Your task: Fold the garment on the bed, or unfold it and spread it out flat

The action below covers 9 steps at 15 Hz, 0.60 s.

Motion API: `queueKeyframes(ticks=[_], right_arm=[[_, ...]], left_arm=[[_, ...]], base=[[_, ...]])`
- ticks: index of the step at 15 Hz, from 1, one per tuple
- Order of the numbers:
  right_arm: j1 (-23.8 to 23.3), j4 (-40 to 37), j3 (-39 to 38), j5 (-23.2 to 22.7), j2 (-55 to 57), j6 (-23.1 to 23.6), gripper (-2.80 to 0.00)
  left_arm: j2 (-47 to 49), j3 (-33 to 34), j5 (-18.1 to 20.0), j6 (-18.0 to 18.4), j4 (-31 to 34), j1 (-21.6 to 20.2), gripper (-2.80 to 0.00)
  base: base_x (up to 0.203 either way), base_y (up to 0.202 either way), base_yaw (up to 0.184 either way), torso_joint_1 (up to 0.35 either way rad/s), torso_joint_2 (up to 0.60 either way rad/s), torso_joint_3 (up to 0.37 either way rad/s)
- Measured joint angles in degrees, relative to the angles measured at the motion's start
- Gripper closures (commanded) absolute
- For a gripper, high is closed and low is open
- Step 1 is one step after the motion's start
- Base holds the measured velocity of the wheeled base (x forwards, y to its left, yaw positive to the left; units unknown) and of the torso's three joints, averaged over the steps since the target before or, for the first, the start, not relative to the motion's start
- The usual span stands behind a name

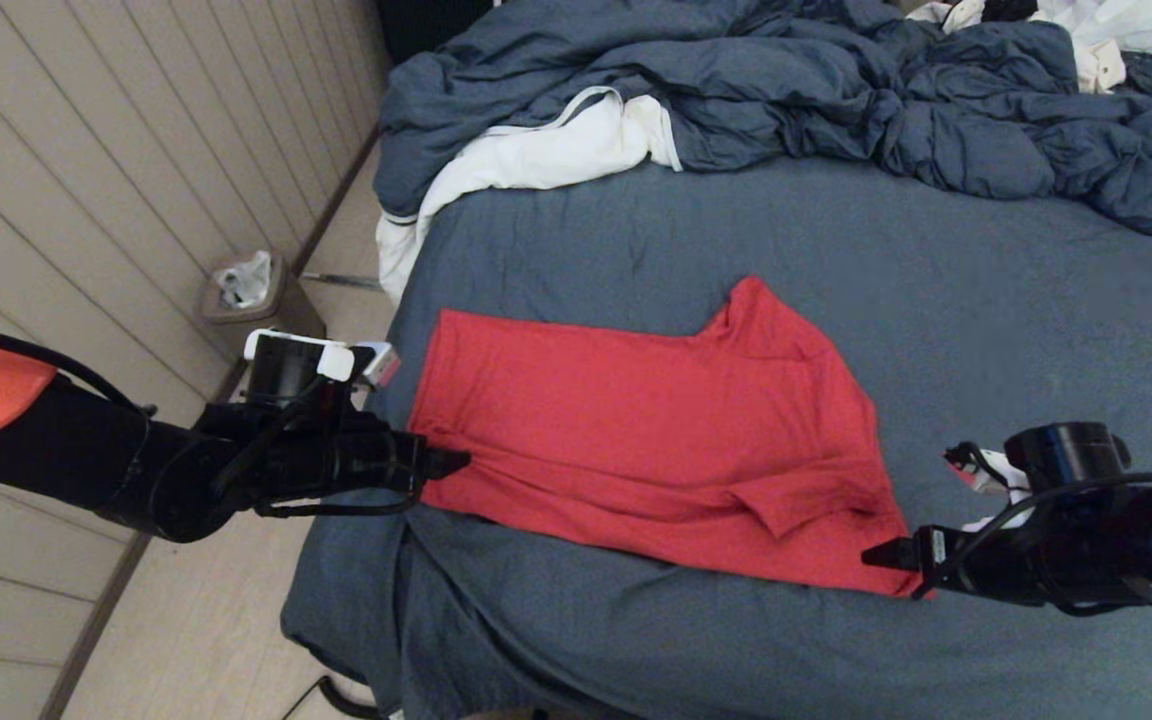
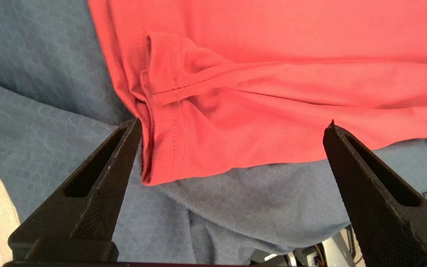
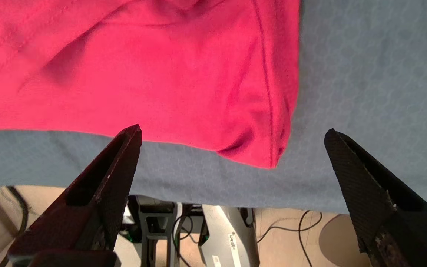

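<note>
**Both grippers spread wide at the red shirt's near corners**

A rumpled slate-blue duvet (image 1: 836,90) and a white cloth (image 1: 536,160) crowd the far end of the bed (image 1: 986,300). The red T-shirt (image 1: 636,430) lies across the near part of the sheet. The left gripper (image 2: 232,126) reaches in at one near corner, the right gripper (image 3: 232,129) at the other; both are wide open and hold nothing.

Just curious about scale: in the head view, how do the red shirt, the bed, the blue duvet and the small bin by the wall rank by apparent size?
Largest to smallest:
1. bed
2. blue duvet, though it runs out of view
3. red shirt
4. bin, smallest, but also farther away
</note>
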State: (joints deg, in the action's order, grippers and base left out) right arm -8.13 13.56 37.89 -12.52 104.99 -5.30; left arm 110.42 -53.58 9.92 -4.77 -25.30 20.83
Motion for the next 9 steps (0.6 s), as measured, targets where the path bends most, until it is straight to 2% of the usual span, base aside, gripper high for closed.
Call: queueKeyframes(ticks=[9], right_arm=[[0.0,0.05,-0.77,-1.23,-0.28,0.13,-2.8]], left_arm=[[2.16,1.05,0.52,-0.48,-0.79,0.68,-2.8]], base=[[0.0,0.0,0.0,0.0,0.0,0.0]])
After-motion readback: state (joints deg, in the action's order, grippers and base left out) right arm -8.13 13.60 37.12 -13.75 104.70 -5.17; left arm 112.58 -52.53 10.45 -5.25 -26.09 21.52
